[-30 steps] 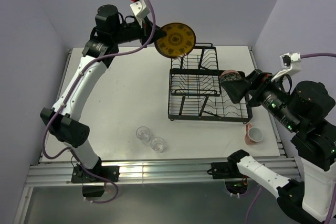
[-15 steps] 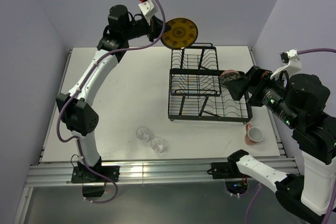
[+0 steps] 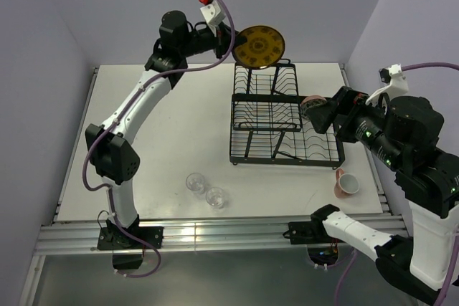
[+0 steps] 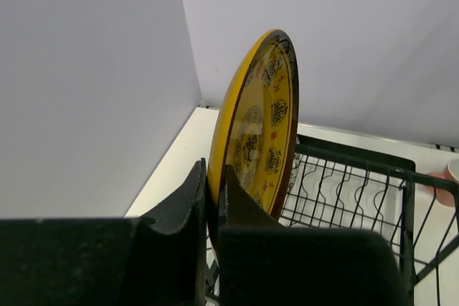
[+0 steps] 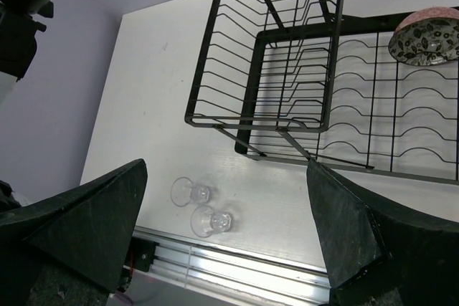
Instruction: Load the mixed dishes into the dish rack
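Grips the plate (image 4: 262,127) by its left rim in the left gripper (image 4: 214,198), with the fingers narrowed to the plate's thickness and one pressed on each face. Holds it upright on edge, high in the air by the back wall (image 3: 308,5), over the far left corner of the rack (image 3: 272,116). Turns the patterned face toward the front. Cannot tell from either view whether the bottom rim touches the top wires. Seen from the left wrist, places the rack's upper rail and slots just behind and below the plate. Spreads the right gripper (image 5: 226,166) wide, with nothing between its fingers, at the rack's right end and aimed across the rack toward the left. Shows the bowl (image 5: 424,37) tilted on the lower tier's wires at the rack's far right end, beyond the right-hand finger and apart from both. From above, puts that bowl just beside the gripper's tip. Finds the two tumblers (image 3: 195,183) (image 3: 214,196) side by side on the table (image 3: 165,127) near its front edge, off the rack's near left corner and well apart from both grippers. Finds a pink cup (image 3: 347,183) on its side on the table, in front of the rack's near right corner.
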Robot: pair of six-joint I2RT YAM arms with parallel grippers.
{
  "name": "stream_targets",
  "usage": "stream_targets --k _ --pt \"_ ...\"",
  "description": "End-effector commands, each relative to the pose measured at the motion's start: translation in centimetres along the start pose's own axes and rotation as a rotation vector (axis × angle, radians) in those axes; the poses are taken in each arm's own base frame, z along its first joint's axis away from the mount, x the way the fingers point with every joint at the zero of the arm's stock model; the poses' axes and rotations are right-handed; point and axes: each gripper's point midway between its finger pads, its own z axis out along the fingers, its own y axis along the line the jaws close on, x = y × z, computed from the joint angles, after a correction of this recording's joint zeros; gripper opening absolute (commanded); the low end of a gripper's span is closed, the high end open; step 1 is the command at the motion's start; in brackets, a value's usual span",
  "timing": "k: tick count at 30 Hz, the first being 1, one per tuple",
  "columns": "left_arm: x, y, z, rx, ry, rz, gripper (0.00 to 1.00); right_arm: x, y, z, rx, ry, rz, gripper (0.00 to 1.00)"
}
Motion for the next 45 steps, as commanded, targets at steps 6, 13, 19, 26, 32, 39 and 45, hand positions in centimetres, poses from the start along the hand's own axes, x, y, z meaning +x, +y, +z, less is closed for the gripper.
stream_targets --k 6,13,19,26,32,39,45 --pt "3.2 0.8 2.5 -0.107 -0.001 0.042 0.00 -0.7 -0.1 -0.4 0.008 -0.031 0.008 1.00" --pt "5.5 1.1 2.8 -0.117 0.021 0.053 0.00 -0.6 -0.8 -1.0 0.028 -0.042 0.002 1.00" --pt "6.0 1.2 2.9 -0.142 0.016 0.069 0.00 -0.5 -0.8 -0.9 0.029 -0.033 -0.005 1.00" --pt "7.4 -0.1 3.5 -0.149 0.074 0.106 0.00 -0.3 -0.6 -0.6 0.024 -0.021 -0.014 1.00" --pt "9.1 -0.5 3.5 -0.166 0.122 0.113 0.05 -0.2 -0.7 -0.9 0.016 -0.025 -0.013 1.00" --pt "10.0 -0.5 2.9 -0.219 0.132 0.116 0.23 -0.2 -0.7 -1.3 0.012 -0.031 -0.012 1.00" --pt "10.6 -0.2 2.3 -0.257 0.154 0.106 0.42 0.0 -0.6 -1.4 0.003 -0.025 -0.013 1.00"
